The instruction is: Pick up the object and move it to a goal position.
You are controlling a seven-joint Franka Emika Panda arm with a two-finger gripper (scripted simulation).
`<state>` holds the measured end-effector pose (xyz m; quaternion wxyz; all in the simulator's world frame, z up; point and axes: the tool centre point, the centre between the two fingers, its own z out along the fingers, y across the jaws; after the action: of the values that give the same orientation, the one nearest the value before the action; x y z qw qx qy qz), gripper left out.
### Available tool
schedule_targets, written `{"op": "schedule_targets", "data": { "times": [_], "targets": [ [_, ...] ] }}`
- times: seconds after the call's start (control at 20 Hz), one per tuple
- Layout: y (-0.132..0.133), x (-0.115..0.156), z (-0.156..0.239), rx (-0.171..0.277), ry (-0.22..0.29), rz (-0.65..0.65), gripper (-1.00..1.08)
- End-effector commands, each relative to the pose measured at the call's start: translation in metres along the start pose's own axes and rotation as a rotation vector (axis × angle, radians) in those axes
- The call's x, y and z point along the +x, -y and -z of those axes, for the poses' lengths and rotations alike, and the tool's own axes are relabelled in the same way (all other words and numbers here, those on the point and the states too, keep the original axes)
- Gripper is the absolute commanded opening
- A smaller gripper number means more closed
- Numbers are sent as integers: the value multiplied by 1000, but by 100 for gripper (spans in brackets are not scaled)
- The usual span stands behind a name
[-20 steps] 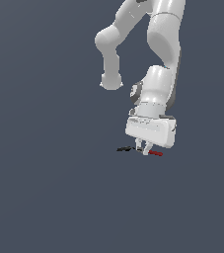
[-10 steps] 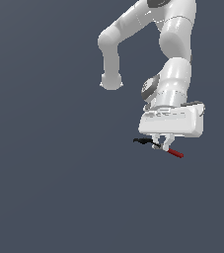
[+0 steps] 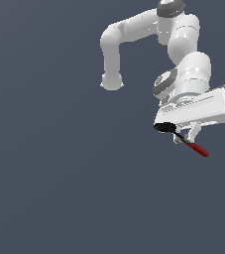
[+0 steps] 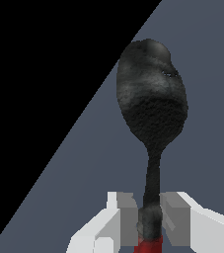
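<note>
Exterior view: white Panda arm (image 3: 183,44) bent over at the exterior view's right, claw (image 3: 185,138) pointing down. Spoon (image 3: 181,138) is pinched in the claw, black head poking out toward the exterior view's left, red handle sticking out and angled down toward the right. Spoon looks clear of the surface, no contact or shadow visible under it. Judgement: pick is done, carry to goal is underway or about to be; no goal marker shows, so remaining travel can't be told. Release not yet done.

Wrist view: claw (image 4: 150,220) nearly closed, both grey pads clamped on the thin black stem just above where the red handle starts. Spoon (image 4: 153,113) head is rough dark black, extending away from the fingers (image 4: 126,217). Grip looks centred, stem upright between the pads.

Surface and room: plain flat dark blue-grey ground (image 3: 49,173), no counter edge, no walls, no other items. Wrist view has a solid black region beside the grey ground, contents not readable.
</note>
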<state>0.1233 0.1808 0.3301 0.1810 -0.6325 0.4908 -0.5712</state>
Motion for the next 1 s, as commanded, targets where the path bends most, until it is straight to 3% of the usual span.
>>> {"op": "schedule_targets", "data": {
  "times": [0.0, 0.45, 0.95],
  "targets": [
    [15, 1, 6, 31, -34, -10, -100],
    [47, 3, 19, 101, -120, -33, -100],
    [58, 6, 23, 126, -160, -42, -100]
  ]
}}
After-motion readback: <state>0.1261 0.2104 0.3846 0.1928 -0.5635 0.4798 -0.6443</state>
